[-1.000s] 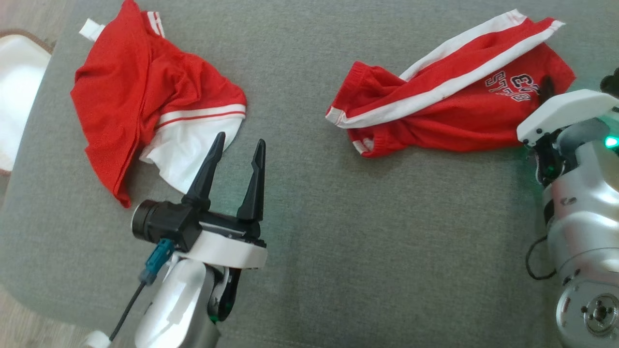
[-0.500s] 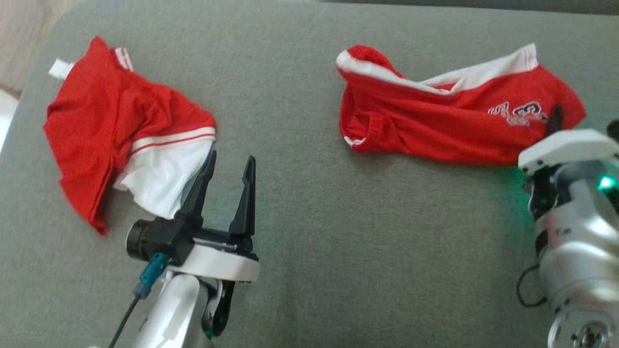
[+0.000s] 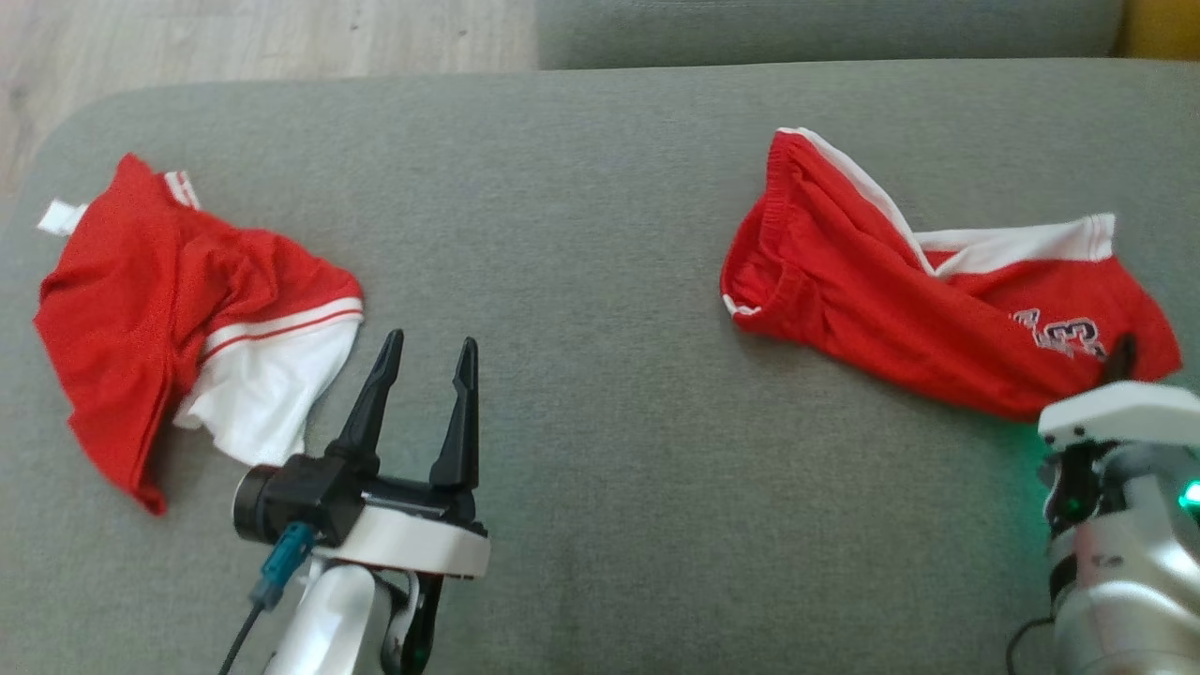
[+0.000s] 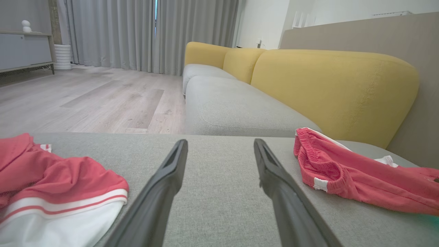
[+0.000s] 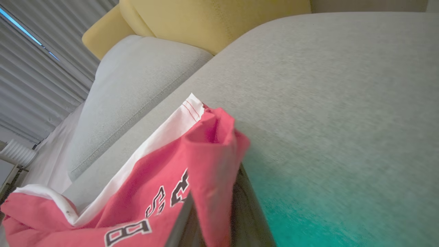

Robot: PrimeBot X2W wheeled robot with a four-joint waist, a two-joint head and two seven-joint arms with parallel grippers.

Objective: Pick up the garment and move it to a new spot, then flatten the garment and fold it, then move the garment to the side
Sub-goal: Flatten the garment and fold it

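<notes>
left end effector (image 3: 429,345) gaped wide, empty, above grey sofa seat (image 3: 609,234) | right end effector (image 3: 1121,361) pinched shut on red shorts (image 3: 872,309)

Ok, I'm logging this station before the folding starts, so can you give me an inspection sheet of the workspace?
Surface: grey cushion, both garments lying on it.
Job's things: red shorts, crumpled at the right.
Clutter: red and white garment, crumpled at the left.
Grippers: left gripper open, holding nothing; right gripper shut on a corner of the red shorts.
Cables: blue-plugged cable at the left wrist; dark cable by the right arm.
Surroundings: wood floor, yellow backrest, grey curtains.
</notes>
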